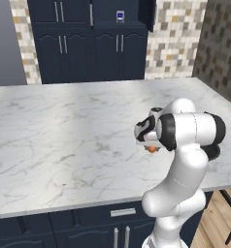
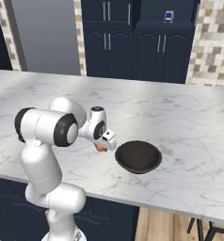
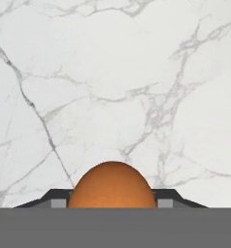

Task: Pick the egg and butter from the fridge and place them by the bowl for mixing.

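Item: egg in transit, table beside bowl.
You are looking, left to right, at the fingers [image 2: 102, 144] clamping the egg [image 2: 100, 148] low over the marble table [image 2: 189, 122]; the bowl [image 2: 138, 156] is sitting immediately right, so the set-down spot is lying right under the egg.

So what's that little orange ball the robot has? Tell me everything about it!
That is the egg: a small, smooth, orange-brown ball with a slightly matte shine and no cracks or marks. It sits between the two dark fingers of the end effector, which hold it from both sides. It is low over the white marble counter, just left of the dark bowl in the right base view. Whether it touches the counter cannot be told.
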Robot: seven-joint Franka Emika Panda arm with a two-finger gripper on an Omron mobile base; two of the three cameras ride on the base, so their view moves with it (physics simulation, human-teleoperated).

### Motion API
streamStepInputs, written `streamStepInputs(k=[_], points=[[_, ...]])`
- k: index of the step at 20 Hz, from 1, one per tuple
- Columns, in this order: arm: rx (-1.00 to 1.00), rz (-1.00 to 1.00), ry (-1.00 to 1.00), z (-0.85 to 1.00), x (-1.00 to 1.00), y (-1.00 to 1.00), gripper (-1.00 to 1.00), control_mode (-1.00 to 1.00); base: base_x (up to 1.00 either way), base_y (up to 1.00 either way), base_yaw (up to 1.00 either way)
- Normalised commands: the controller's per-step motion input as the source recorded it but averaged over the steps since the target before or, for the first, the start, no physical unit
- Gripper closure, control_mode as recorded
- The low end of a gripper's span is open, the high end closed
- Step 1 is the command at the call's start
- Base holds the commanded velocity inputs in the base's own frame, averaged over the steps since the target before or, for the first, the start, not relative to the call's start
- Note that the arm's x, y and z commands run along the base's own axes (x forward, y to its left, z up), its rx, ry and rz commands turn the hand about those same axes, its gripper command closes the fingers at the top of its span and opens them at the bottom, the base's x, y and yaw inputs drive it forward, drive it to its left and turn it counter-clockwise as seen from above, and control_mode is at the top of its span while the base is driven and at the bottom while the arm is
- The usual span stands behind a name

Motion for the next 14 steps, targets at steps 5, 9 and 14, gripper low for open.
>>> streamStepInputs(k=[5, 9, 14], points=[[0.0, -0.05, 0.0, -0.01, 0.0, -0.07, -1.0, -1.0, 0.0, 0.0, 0.0], [0.0, -0.06, 0.0, 0.13, -0.03, 0.0, -1.0, -1.0, 0.0, 0.0, 0.0], [0.0, -0.05, 0.0, 0.27, -0.07, 0.0, -1.0, -1.0, 0.0, 0.0, 0.0]])
